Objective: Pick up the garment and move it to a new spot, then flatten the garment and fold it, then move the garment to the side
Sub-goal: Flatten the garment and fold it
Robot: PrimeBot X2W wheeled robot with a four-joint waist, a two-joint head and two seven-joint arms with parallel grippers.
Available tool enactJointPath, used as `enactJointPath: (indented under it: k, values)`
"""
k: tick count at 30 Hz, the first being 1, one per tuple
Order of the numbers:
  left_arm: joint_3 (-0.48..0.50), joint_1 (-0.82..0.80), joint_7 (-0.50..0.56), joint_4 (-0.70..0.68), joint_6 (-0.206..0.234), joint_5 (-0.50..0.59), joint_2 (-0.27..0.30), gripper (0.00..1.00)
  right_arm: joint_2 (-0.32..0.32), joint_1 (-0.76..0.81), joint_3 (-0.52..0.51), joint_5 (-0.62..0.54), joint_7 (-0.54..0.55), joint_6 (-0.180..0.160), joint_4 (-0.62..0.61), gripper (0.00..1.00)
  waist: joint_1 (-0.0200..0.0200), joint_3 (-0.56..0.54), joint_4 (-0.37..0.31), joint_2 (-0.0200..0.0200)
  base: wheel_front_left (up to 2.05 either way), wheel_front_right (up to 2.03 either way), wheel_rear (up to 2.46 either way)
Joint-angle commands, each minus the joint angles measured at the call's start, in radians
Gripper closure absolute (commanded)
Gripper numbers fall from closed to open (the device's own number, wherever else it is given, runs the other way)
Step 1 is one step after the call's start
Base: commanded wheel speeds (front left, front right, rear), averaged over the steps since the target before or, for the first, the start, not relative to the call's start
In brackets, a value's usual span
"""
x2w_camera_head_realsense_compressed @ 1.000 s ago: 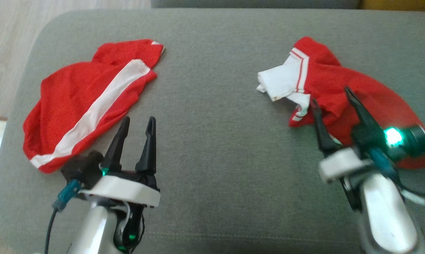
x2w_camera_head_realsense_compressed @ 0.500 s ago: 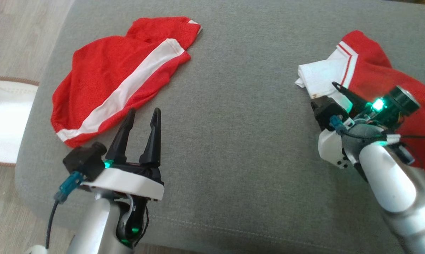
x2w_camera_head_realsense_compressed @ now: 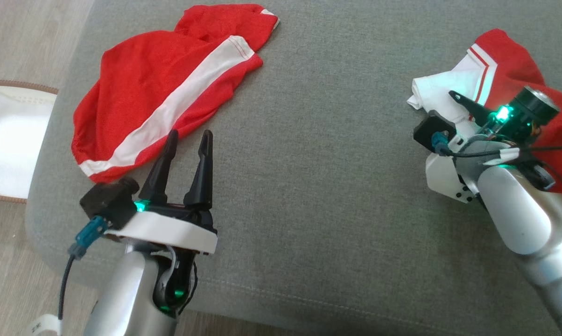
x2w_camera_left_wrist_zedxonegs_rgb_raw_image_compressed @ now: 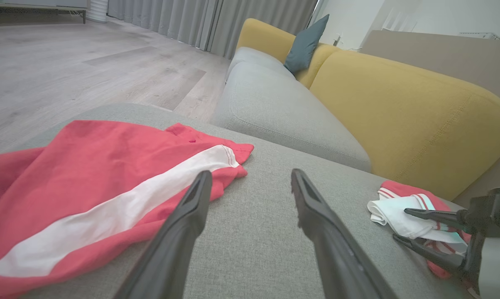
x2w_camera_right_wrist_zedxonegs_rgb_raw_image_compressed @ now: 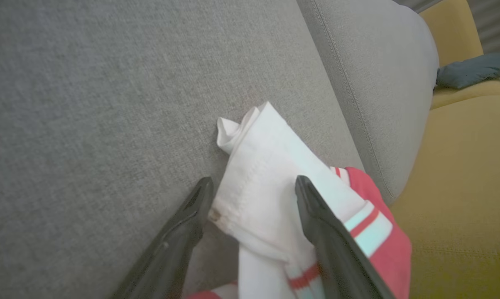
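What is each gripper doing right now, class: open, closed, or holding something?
Left gripper: open, holding nothing.
Right gripper: open, fingers straddling the white fold of the red-and-white garment, not closed on it.

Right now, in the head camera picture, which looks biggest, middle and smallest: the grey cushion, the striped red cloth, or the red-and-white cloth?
1. Grey cushion
2. Striped red cloth
3. Red-and-white cloth, but the right arm and the picture's edge hide part of it, so places two and three are unsure.
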Motion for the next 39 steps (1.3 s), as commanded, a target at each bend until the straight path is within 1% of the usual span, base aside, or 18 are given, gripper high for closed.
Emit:
enactJointPath:
  k: [1, 5, 12, 19, 24, 25, 26, 30, 32, 35, 39]
  values:
    - [0.032, -0.036, -0.009, -0.029, -0.002, 0.0, 0.008, 0.0, -0.001, -0.021, 0.02, -0.002, 0.006, 0.007, -0.035, 0.0, -0.0001, 0.001, 0.0, 0.0, 0.0, 0.0, 0.0]
    - [0.033, -0.031, -0.009, -0.023, -0.003, 0.002, 0.008, 0.0, -0.008, -0.008, 0.053, 0.011, 0.03, 0.007, -0.066, 0.0, -0.0001, -0.007, -0.006, 0.0, 0.0, 0.0, 0.0]
    - [0.025, -0.026, -0.009, -0.022, 0.0, -0.002, 0.008, 0.0, -0.055, 0.003, 0.123, 0.064, 0.113, 0.007, -0.118, 0.0, -0.0001, -0.021, -0.016, 0.0, 0.0, 0.0, 0.0]
    - [0.02, -0.032, -0.009, -0.028, -0.001, -0.001, 0.008, 0.0, -0.082, -0.006, 0.125, 0.094, 0.157, 0.007, -0.146, 0.0, -0.0001, -0.005, -0.014, 0.0, 0.0, 0.0, 0.0]
    - [0.022, -0.041, -0.009, -0.029, -0.005, 0.001, 0.008, 0.0, -0.084, -0.018, 0.104, 0.098, 0.164, 0.007, -0.139, 0.0, -0.0001, 0.015, -0.007, 0.0, 0.0, 0.0, 0.0]
    - [0.023, -0.044, -0.009, -0.029, -0.006, 0.001, 0.008, 0.0, -0.081, -0.02, 0.092, 0.099, 0.164, 0.007, -0.136, 0.17, -0.0001, 0.019, -0.005, 0.0, 0.0, 0.0, 0.0]
    - [0.024, -0.046, -0.009, -0.028, -0.007, 0.001, 0.008, 0.0, -0.078, -0.021, 0.079, 0.102, 0.162, 0.007, -0.133, 1.0, -0.0001, 0.022, -0.004, 0.0, 0.0, 0.0, 0.0]
    - [0.029, -0.051, -0.009, -0.024, -0.011, 0.003, 0.008, 0.0, -0.056, -0.017, 0.017, 0.115, 0.134, 0.007, -0.126, 1.0, -0.0001, 0.028, -0.002, 0.0, 0.0, 0.0, 0.0]
    - [0.033, -0.052, -0.009, -0.021, -0.011, 0.005, 0.008, 0.0, -0.03, -0.008, -0.033, 0.125, 0.101, 0.007, -0.132, 1.0, -0.0001, 0.024, -0.005, 0.0, 0.0, 0.0, 0.0]
    - [0.04, -0.047, -0.009, -0.015, -0.01, 0.01, 0.008, 0.0, 0.027, 0.019, -0.109, 0.146, 0.025, 0.007, -0.16, 1.0, -0.0001, 0.008, -0.014, 0.0, 0.0, 0.0, 0.0]
    - [0.052, -0.033, -0.009, -0.015, -0.007, 0.021, 0.008, 0.0, 0.133, 0.077, -0.186, 0.179, -0.096, 0.007, -0.229, 1.0, -0.0001, -0.024, -0.041, 0.0, 0.0, 0.0, 0.0]
